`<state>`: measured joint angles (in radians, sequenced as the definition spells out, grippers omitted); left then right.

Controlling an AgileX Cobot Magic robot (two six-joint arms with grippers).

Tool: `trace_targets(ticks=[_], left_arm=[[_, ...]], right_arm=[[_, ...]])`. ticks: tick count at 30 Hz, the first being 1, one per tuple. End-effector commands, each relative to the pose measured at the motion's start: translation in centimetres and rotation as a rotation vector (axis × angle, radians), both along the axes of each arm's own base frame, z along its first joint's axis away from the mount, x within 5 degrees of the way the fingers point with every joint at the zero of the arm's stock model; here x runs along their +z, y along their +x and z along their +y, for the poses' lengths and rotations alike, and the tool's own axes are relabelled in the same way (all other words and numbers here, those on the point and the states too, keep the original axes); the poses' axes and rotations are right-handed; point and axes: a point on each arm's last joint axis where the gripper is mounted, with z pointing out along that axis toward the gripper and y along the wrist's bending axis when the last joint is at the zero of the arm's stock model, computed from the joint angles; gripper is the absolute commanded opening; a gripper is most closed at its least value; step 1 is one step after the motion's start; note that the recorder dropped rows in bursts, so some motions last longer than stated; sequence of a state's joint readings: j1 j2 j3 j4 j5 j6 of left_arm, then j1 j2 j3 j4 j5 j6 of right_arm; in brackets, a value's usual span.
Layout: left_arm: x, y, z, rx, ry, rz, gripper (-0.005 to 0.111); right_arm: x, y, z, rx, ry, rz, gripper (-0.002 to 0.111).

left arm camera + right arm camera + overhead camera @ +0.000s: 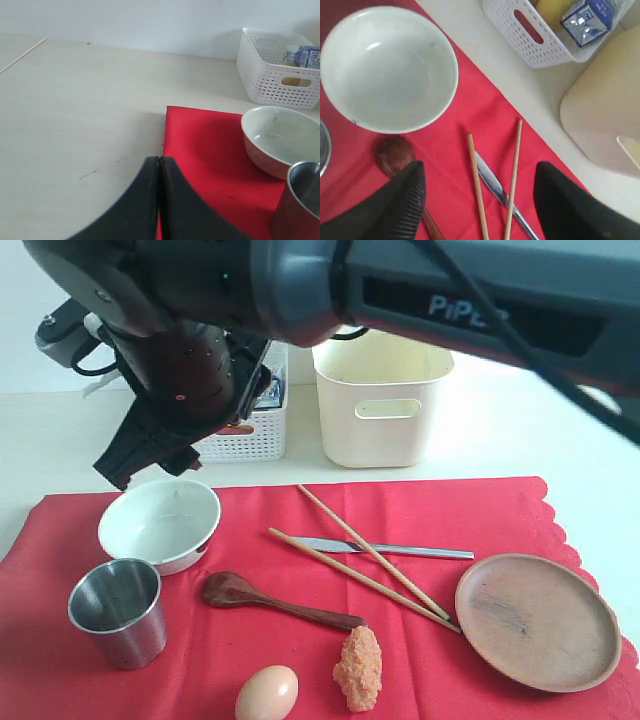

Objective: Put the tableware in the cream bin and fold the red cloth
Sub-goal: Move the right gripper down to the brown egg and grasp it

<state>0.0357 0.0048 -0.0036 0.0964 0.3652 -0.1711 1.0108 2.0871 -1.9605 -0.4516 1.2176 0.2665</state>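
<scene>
Ana: Glossy dark arm [400, 290] fills the top of the exterior view, blurred, with pale lettering on its shell. How do the pincers stand?

Ben: The right gripper [477, 172] is spread wide and holds nothing. Chopsticks and knife show in the gap between its ribbed black fingers. The left gripper [160, 162] is pressed closed, two smooth curved fingers meeting in a thin seam, near the cloth's straight edge on the pale table [75, 100].

Ana: And the tableware?

Ben: All of it is on the red cloth [480, 510], which lies flat, scalloped at three o'clock. The white round bowl [160, 523] is at ten o'clock and the brushed steel cup [117, 610] at eight, just beside it. The dark carved spoon [270, 600] lies near the middle. Of the two slim wooden chopsticks [364, 581], one crosses the silver knife [420, 552]. The brown grained plate [537, 620] sits at four.

Ana: Anything else there?

Ben: A smooth tan egg [267, 693] at six, with an orange crumbly lump [358, 668] just beside it.

Ana: The bin?

Ben: The bin [380, 400] stands off the cloth at twelve o'clock. It is smooth cream plastic with rounded corners and an oval handle slot. A white perforated basket [250, 435] stands beside it at eleven, with a blue-white carton [587, 17] inside.
</scene>
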Motion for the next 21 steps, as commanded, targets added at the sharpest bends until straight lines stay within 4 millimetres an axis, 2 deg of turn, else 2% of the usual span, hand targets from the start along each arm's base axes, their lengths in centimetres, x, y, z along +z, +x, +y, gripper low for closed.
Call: trace_targets(ticks=[1, 4, 7, 12, 17, 21], left_arm=[[0.0, 0.0, 0.0, -0.004, 0.001, -0.011, 0.001], [0.0, 0.0, 0.0, -0.004, 0.001, -0.011, 0.001], [0.0, 0.0, 0.0, -0.004, 0.001, -0.011, 0.001], [0.0, 0.0, 0.0, -0.004, 0.001, -0.011, 0.001], [0.0, 0.0, 0.0, -0.004, 0.001, -0.011, 0.001], [0.0, 0.0, 0.0, -0.004, 0.001, -0.011, 0.001]], right_arm=[[0.8, -1.5, -2.8, 0.003, -0.058, -0.002, 0.06], [1.0, -3.3, -5.8, 0.003, -0.109, 0.015, 0.06], [1.5, -4.8, -7.9, 0.035, -0.029, -0.019, 0.06], [0.6, -7.4, -11.5, 0.088, 0.048, -0.045, 0.06], [-0.5, -8.3, -12.7, 0.092, 0.136, -0.101, 0.06], [-1.6, -7.7, -13.4, 0.047, 0.149, -0.095, 0.06]])
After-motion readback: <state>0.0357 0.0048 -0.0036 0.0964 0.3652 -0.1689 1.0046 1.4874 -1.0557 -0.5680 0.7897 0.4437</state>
